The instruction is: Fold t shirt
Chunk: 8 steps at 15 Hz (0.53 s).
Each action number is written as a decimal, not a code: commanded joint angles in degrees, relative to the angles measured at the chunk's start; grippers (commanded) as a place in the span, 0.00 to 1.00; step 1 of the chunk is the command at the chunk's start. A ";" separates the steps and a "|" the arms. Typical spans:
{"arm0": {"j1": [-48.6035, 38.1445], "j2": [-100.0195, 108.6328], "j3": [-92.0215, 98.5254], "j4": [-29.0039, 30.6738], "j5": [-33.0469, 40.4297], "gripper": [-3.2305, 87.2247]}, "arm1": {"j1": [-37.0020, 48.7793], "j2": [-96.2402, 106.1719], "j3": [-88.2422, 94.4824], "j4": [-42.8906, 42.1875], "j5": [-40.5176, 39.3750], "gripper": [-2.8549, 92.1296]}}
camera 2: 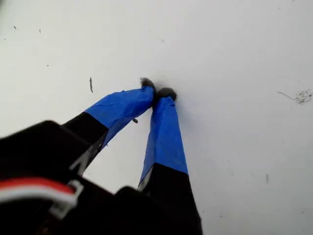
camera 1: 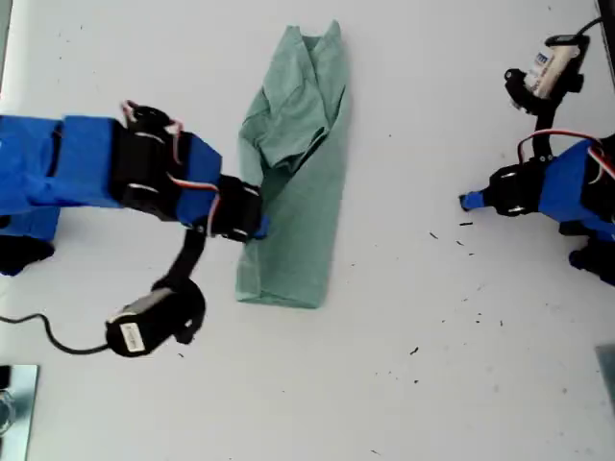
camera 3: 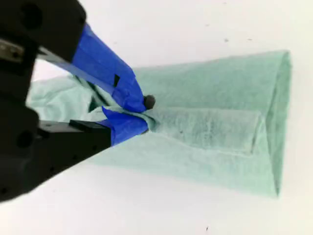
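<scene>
Currently my second gripper [camera 3: 142,115] pinches the soft, limp shirt [camera 1: 298,182] at its edge fold; my first gripper [camera 2: 157,93] sits closed, empty.

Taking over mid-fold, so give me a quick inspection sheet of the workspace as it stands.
Surface: white table, small dark specks.
Job's things: t shirt folded into a long strip, bunched at one end.
Clutter: nothing seen.
Grippers: my second gripper shut on a t shirt fold; my first gripper shut, empty, tips near bare table.
Cables: black cable at the exterior view's left; red wires on both arms.
Surroundings: unclear objects at the exterior view's lower corners.
</scene>
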 commanded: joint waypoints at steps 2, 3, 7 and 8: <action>2.29 -17.31 -21.80 -3.16 3.25 0.03 | -0.18 1.14 0.44 0.88 -0.62 0.06; 1.93 -19.42 -21.71 -3.69 5.27 0.15 | -0.18 1.58 0.53 1.05 -0.53 0.06; 1.32 -5.19 -19.95 4.48 8.35 0.42 | 0.00 2.29 0.79 1.23 -0.70 0.06; 0.53 2.90 -18.02 7.12 8.35 0.40 | 0.00 2.46 0.79 1.32 -0.70 0.06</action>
